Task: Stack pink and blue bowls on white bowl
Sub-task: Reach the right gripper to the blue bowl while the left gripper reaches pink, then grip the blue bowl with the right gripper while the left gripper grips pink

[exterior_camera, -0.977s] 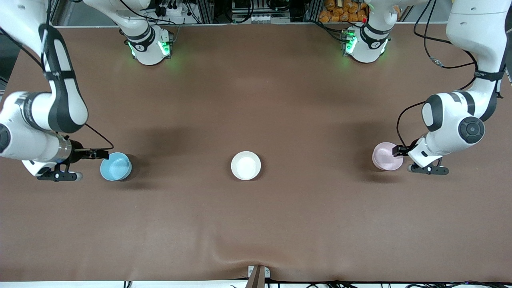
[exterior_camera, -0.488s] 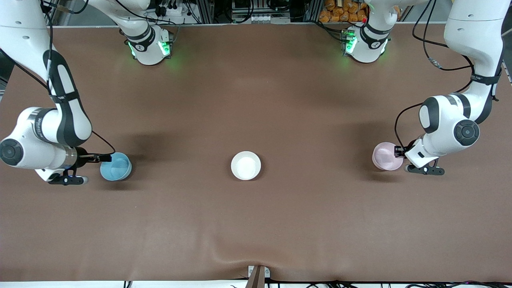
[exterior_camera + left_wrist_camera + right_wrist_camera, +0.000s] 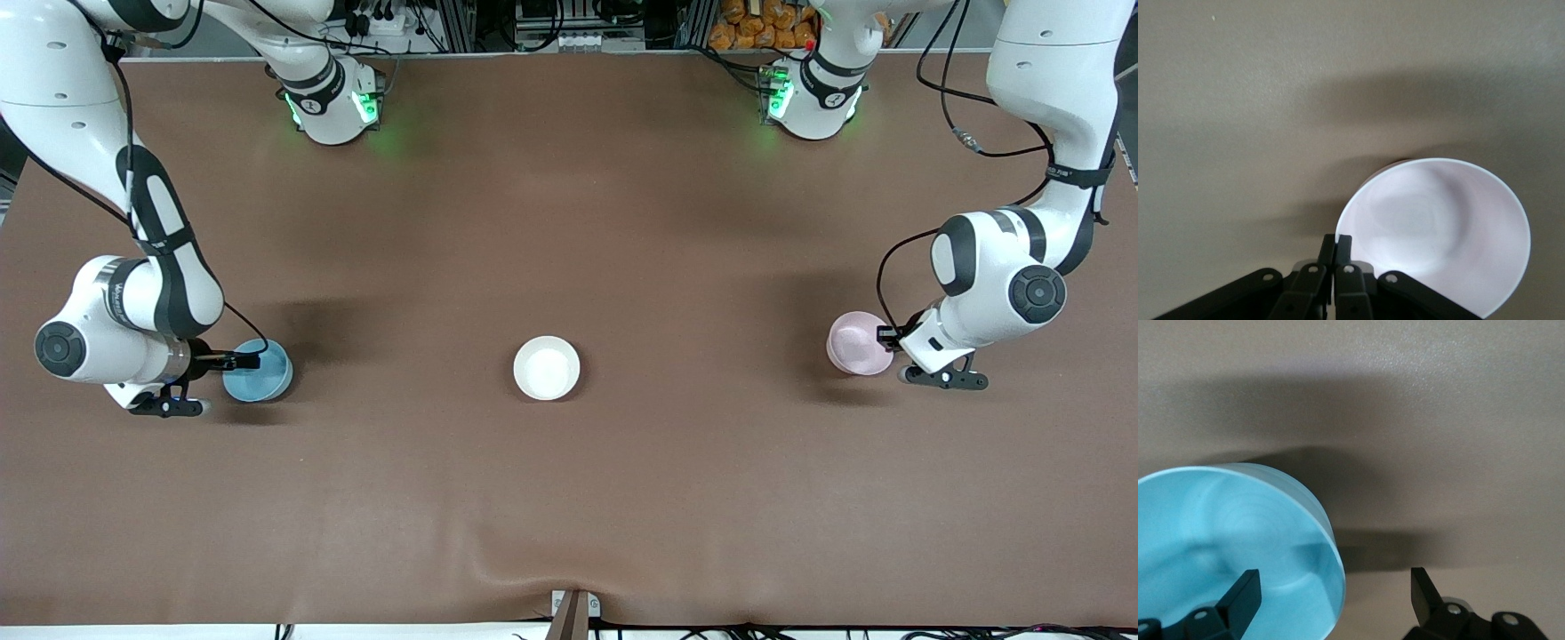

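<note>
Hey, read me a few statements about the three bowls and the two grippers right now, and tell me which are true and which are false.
1. The white bowl has nothing stacked in it. True.
2. The left gripper is shut on the pink bowl at its rim. True.
3. The right gripper is shut tight. False: its fingers stand apart, one inside the blue bowl and one outside its wall.
4. The blue bowl sits at the left arm's end of the table. False: it sits at the right arm's end.
5. The pink bowl is upside down. False: the left wrist view shows its open inside.
</note>
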`<state>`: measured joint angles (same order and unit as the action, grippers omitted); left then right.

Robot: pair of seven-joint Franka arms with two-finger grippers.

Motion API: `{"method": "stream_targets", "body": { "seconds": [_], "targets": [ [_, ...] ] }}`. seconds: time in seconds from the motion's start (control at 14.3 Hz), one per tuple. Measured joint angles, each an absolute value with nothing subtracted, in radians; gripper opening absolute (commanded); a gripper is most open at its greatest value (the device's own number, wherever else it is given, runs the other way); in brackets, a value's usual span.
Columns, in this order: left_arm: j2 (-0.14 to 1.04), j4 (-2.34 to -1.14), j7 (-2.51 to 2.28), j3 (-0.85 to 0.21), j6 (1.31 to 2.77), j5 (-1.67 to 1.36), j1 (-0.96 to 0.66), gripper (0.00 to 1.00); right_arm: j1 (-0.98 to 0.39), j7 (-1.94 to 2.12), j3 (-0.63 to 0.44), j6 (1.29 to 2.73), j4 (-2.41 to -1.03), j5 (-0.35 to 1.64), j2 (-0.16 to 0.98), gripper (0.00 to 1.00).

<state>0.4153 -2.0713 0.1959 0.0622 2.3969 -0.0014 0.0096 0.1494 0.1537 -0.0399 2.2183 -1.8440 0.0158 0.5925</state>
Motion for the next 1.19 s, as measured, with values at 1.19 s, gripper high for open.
{"method": "stream_targets", "body": {
  "seconds": [1.19],
  "targets": [
    [0.495,-1.630,-0.605,-0.078,2.141,-0.086,-0.358,0.00,0.147,0.154,-0.011,2.025,-1.721,0.125,0.514,0.00]
  ]
}}
